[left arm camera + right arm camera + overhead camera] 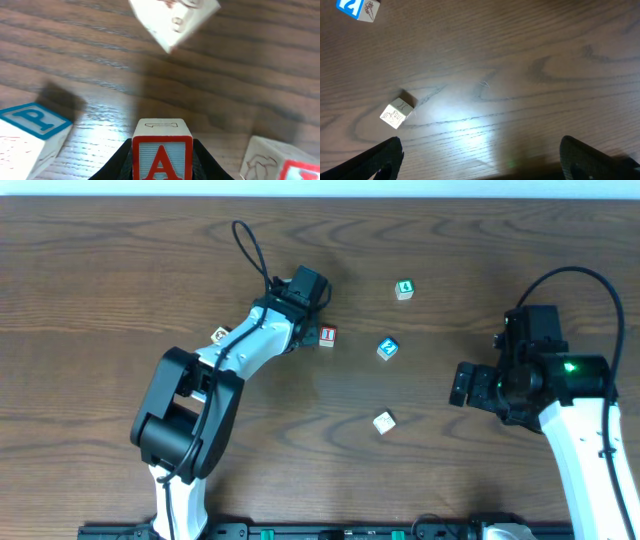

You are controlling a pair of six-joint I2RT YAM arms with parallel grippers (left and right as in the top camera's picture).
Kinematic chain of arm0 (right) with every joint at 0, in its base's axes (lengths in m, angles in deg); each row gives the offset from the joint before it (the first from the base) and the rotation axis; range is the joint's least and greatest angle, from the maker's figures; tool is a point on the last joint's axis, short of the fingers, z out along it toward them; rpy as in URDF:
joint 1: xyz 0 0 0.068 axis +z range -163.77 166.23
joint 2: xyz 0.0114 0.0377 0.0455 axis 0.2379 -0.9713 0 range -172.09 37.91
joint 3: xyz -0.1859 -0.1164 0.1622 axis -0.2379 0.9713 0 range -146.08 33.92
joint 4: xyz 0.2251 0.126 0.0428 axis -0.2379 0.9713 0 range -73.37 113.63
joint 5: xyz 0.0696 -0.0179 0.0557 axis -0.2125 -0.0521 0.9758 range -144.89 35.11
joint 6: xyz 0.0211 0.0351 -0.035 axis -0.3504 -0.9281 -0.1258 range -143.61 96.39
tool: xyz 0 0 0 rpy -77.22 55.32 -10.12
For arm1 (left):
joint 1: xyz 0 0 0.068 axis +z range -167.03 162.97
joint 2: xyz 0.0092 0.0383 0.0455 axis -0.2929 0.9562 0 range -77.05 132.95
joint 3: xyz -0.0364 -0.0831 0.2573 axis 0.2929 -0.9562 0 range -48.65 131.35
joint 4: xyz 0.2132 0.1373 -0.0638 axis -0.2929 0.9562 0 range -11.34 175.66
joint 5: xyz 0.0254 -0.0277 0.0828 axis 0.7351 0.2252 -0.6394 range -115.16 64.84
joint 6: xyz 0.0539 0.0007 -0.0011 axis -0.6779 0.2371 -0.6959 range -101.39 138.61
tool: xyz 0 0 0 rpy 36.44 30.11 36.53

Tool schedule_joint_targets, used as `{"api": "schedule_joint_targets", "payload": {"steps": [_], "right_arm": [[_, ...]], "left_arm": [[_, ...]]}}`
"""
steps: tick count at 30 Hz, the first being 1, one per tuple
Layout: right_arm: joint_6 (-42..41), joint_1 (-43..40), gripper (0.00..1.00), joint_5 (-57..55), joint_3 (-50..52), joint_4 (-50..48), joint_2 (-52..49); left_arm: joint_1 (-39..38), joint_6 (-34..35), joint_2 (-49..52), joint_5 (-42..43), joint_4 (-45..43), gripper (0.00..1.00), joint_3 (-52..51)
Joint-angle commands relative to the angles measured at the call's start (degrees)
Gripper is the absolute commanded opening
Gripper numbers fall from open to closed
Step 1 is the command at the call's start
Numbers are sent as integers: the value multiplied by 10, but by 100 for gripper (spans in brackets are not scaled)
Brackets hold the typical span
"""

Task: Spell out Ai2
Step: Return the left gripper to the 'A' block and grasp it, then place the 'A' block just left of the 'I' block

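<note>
My left gripper (162, 167) is shut on a red-bordered A block (162, 155), low over the table; in the overhead view the gripper (303, 332) covers that block. A red I block (327, 336) lies right beside it. A blue 2 block (387, 348) lies further right and also shows in the right wrist view (357, 7). In the left wrist view a blue-topped block (30, 130) is at the left and a red-edged block (280, 160) at the right. My right gripper (465, 385) (487, 160) is open and empty at the right.
A green-topped block (403, 290) sits at the back. A plain white block (384, 421) (397, 112) lies in front of the middle. Another block (219, 335) peeks out beside the left arm. A pale block (172, 20) lies ahead of the left gripper.
</note>
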Motion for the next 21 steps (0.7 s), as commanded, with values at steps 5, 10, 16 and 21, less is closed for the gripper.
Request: {"api": "schedule_joint_targets", "payload": {"steps": [5, 10, 16, 21], "right_arm": [[-6, 4, 99, -2, 2, 0, 0], [-6, 4, 99, -2, 2, 1, 0], [-6, 4, 99, -2, 2, 1, 0], [-6, 4, 99, -2, 2, 1, 0]], "left_arm": [[-25, -62, 5, 25, 8, 30, 2], [-28, -62, 5, 24, 7, 35, 2], [-28, -62, 5, 19, -3, 51, 2], [-28, -62, 5, 19, -8, 51, 2]]}}
